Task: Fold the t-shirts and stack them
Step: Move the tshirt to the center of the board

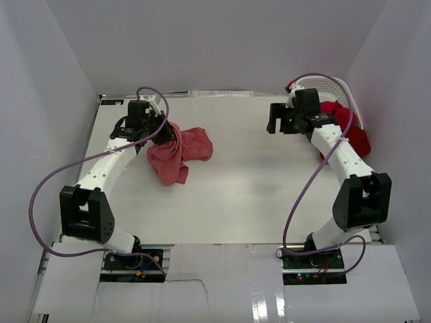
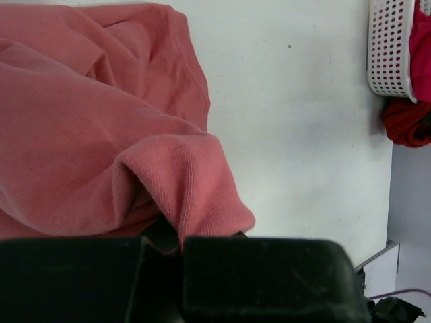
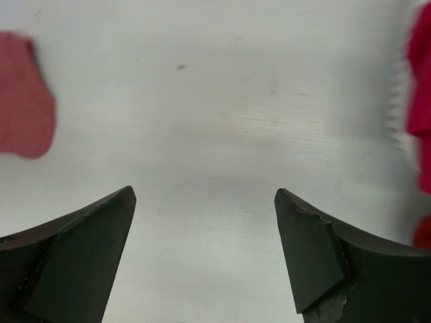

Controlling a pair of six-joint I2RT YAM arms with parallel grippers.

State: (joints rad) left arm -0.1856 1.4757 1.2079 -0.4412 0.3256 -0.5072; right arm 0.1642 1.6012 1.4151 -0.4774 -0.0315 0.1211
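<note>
- While clamped on a fold of the salmon t-shirt (image 1: 182, 153), the left end effector (image 1: 162, 134) sits upper left of the top view.
- Right end effector (image 3: 204, 195) spread wide above the tabletop (image 3: 215, 114).

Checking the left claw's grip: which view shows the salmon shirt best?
Left wrist: the salmon shirt covers its left half, a fold pinched in the left claw. Top external shows it whole, crumpled; right wrist only a blurred edge.

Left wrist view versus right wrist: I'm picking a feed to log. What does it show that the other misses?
Left wrist only: the left gripper, jaws shut on a fold of the salmon t-shirt. Right wrist only: the right gripper, jaws open and empty above the table. Both: that t-shirt, the table, and the basket with crimson cloth at right, blurred in the second.
</note>
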